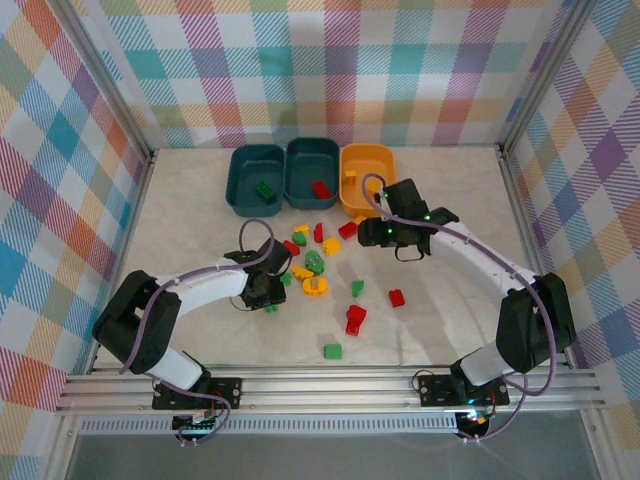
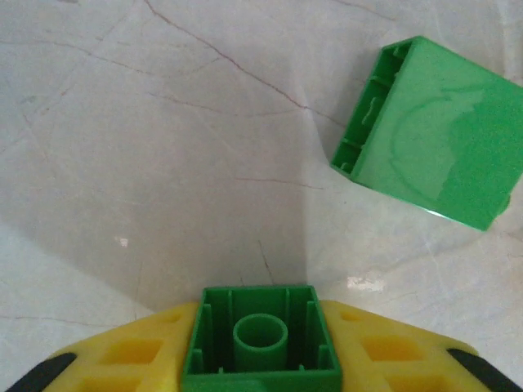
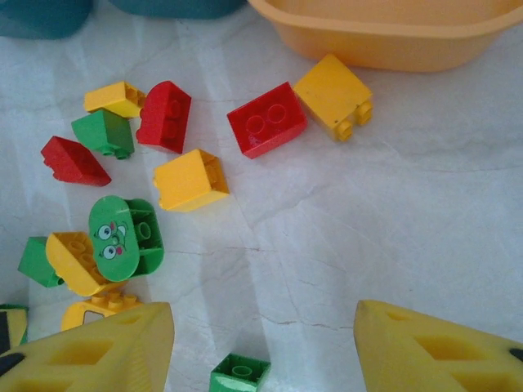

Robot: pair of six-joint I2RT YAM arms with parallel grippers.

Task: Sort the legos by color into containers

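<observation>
Green brick point(image 2: 261, 341) clenched in left gripper point(image 2: 261, 327), hollow underside turned back toward wrist, footprint squarish; right gripper point(image 3: 263, 343) spread wide.

Left arm point(image 1: 195, 288) and right arm point(image 1: 485, 262): white link housings, black joint modules, one lilac cable point(image 1: 243, 234) routed along each. Right gripper point(image 3: 263, 310): yellow moulded fingers point(image 3: 98, 351) with rectangular recesses and black inserts

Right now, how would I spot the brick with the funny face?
Find the orange-yellow tub at the back, rightmost of three. The loose bricks lie in front of it, toward the left. Among them, the green oval brick touches a yellow one and alone bears a printed face.
</observation>
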